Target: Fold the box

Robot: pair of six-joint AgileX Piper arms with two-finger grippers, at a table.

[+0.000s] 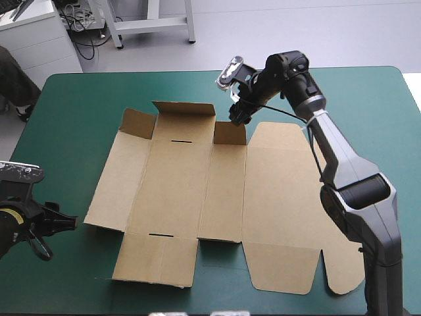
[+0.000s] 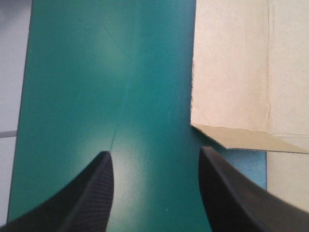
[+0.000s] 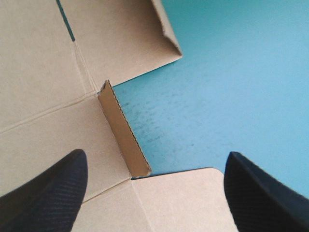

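Desk [image 1: 66,112]: teal-green cover. It fills most of the high view, with the far edge near the top of the frame.

Box [image 1: 177,191]: one cut sheet of brown board, opened out. In the high view it runs from left of centre to the lower right. Most panels lie flat on the desk.

Raised parts: the small flap [image 1: 230,132] at upper centre of the high view stands up from the far edge of the box. The corner flap [image 1: 138,123], upper left of the sheet, also tilts upward.

Slots: two short dark slots [image 1: 179,141] sit in the panel left of centre, one toward its far fold and one toward its near fold.

Right gripper [image 1: 238,115]: at upper centre of the high view, directly over the small flap. Contact with the flap cannot be determined.

Right gripper, wrist view [image 3: 154,153]: the black fingers [image 3: 48,193] stand wide apart and hold nothing. The small flap [image 3: 123,130] stands upright ahead of the gripper, within the gap and nearer one finger.

Left gripper [image 1: 58,222]: at lower left of the high view, over bare cover. It is near the left edge of the box and apart from it.

Left gripper, wrist view [image 2: 154,152]: the fingers are spread, nothing is held, and bare teal-green cover shows between them. A corner of the box [image 2: 231,72] lies ahead of one finger.
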